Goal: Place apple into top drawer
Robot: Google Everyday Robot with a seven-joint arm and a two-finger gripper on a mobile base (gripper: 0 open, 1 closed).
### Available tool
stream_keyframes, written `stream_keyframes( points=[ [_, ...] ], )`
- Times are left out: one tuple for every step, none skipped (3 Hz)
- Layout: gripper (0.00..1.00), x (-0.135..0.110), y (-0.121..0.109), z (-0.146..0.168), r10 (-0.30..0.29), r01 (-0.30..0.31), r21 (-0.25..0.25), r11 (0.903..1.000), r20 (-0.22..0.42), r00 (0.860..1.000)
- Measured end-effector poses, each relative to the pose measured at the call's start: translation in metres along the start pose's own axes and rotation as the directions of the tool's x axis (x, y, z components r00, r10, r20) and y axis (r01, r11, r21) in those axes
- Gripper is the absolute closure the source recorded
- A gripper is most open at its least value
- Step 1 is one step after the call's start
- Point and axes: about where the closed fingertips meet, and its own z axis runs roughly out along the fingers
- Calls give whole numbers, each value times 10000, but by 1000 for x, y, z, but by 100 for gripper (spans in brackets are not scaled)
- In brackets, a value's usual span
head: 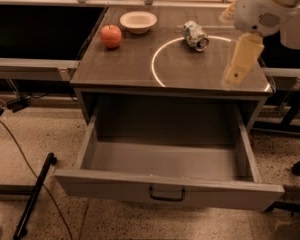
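The red-orange apple [111, 36] sits on the tabletop near its far left corner, next to a white bowl. The top drawer [115, 184] is pulled wide open below the tabletop, its inside is bare, and its dark bail handle [166, 194] faces me. My gripper [236, 69] hangs from the white arm [262, 6] over the right side of the tabletop, far to the right of the apple and above the drawer's right rear corner. It holds nothing that I can see.
A white bowl [138, 21] stands at the back, right of the apple. A crushed can [195, 35] lies on a white circle marked on the tabletop [135, 66]. Dark benches flank the cabinet. A black pole [34, 196] and cables lie on the floor at left.
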Motion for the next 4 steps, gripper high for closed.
stream_keyframes(
  points=[
    [0, -59, -52, 46, -823, 865, -386, 9955, 986, 9917],
    [0, -108, -83, 67, -1607, 1737, -394, 9840, 2241, 9612],
    [0, -111, -92, 61, -1597, 1673, -119, 9858, 2388, 9579],
    [0, -127, -107, 85, -1235, 1302, -21, 9915, 3008, 9456]
  ],
)
